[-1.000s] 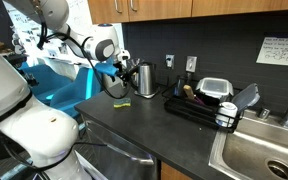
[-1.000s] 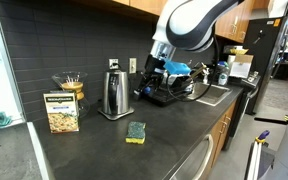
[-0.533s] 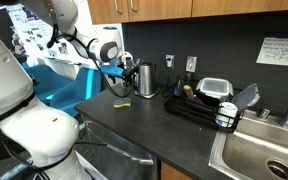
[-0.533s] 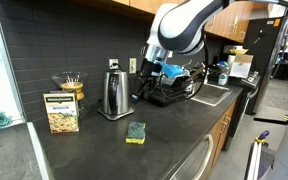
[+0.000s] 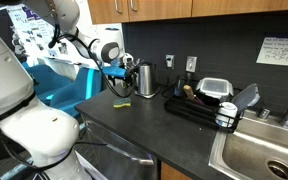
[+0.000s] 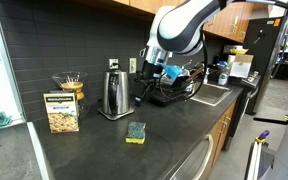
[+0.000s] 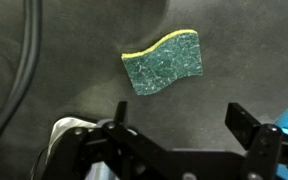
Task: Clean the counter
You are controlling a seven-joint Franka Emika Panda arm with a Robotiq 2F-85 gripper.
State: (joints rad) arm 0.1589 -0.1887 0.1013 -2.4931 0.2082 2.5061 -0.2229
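The dark grey-black counter (image 6: 179, 135) runs wide across both exterior views (image 5: 174, 135). A green sponge with a yellow underside (image 6: 136, 132) lies flat on it near the front edge; it also shows in an exterior view (image 5: 120, 104) and in the wrist view (image 7: 165, 63). My gripper (image 6: 147, 88) hangs above the counter, up and behind the sponge, next to the steel kettle. In the wrist view its jaws (image 7: 184, 118) are open and empty, with the sponge beyond the fingertips.
A steel kettle (image 6: 111, 93) stands at the back wall, with a box (image 6: 61, 112) and a glass coffee maker (image 6: 69, 83) beside it. A black dish rack (image 5: 206, 105) holding containers sits next to the steel sink (image 5: 259, 155).
The arm has shifted slightly toward the kettle side over the sponge. The sponge has not moved.
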